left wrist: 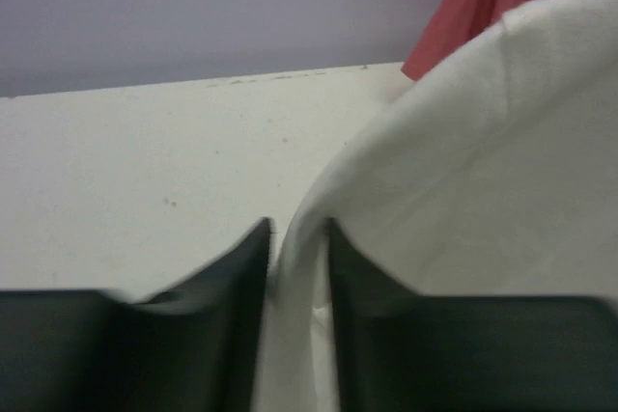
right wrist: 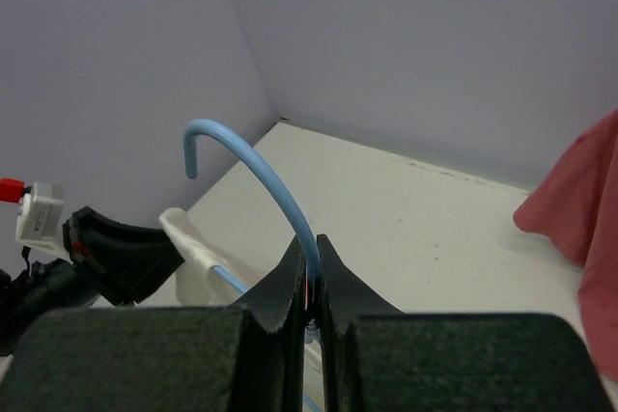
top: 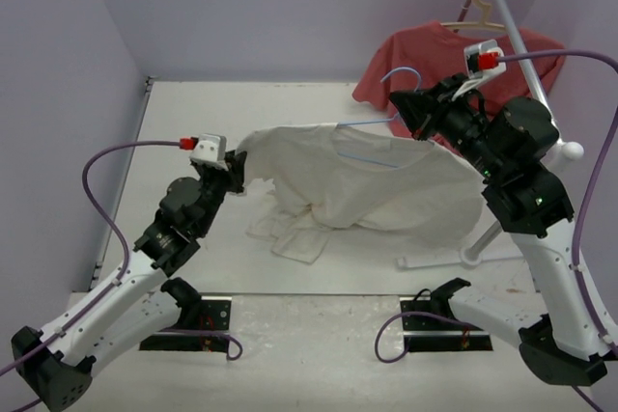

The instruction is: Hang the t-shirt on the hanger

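Pale walls enclose the counter [top: 193,123]; left jaws are partly open around the t-shirt [top: 386,190] at nine o'clock, right jaws clench the hanger [right wrist: 270,182], seemingly half inserted.

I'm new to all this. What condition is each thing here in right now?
t-shirt, raised at one edge between the left tool's jaws, the rest sagging crumpled onto the table.
hanger, gripped below its hook, held partly inside the t-shirt.
left tool, partly open around the t-shirt.
right tool, shut on the hanger.
red t-shirt, hanging on the wooden hanger.
wooden hanger, hanging at the rack's top.
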### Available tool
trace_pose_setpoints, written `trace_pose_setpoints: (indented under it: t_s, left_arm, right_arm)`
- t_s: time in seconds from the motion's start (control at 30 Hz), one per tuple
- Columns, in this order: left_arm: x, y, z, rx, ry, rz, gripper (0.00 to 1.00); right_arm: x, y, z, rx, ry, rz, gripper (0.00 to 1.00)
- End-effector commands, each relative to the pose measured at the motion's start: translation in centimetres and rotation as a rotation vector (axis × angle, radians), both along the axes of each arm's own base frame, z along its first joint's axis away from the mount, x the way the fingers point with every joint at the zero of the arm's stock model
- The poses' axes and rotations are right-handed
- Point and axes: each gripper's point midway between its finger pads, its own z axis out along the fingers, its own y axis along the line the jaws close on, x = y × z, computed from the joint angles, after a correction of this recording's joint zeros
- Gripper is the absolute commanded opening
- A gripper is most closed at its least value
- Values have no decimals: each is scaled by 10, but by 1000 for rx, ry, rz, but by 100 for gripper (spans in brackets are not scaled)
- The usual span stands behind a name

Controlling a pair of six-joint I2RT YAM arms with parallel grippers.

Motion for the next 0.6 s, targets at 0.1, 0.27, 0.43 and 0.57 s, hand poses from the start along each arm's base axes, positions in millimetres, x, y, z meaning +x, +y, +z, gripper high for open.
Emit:
trace_pose_setpoints:
  t_s: [0.1, 0.27, 0.43, 0.57]
  left_arm:
    - [-22, -34, 84, -63, -156, -248, 100]
    - [-50, -37, 131, -100, -249, -352, 100]
    - [-79, -82, 164, -58, -311, -660, 100]
    - [-73, -113, 176, 8, -327, -793, 100]
  right_arm:
    - [7, 2, 15, -3, -44, -2, 0]
    - [14, 10, 9, -44, -22, 27, 0]
    - [23, 24, 7, -47, 3, 33, 0]
    - [25, 35, 17, -45, -1, 29, 0]
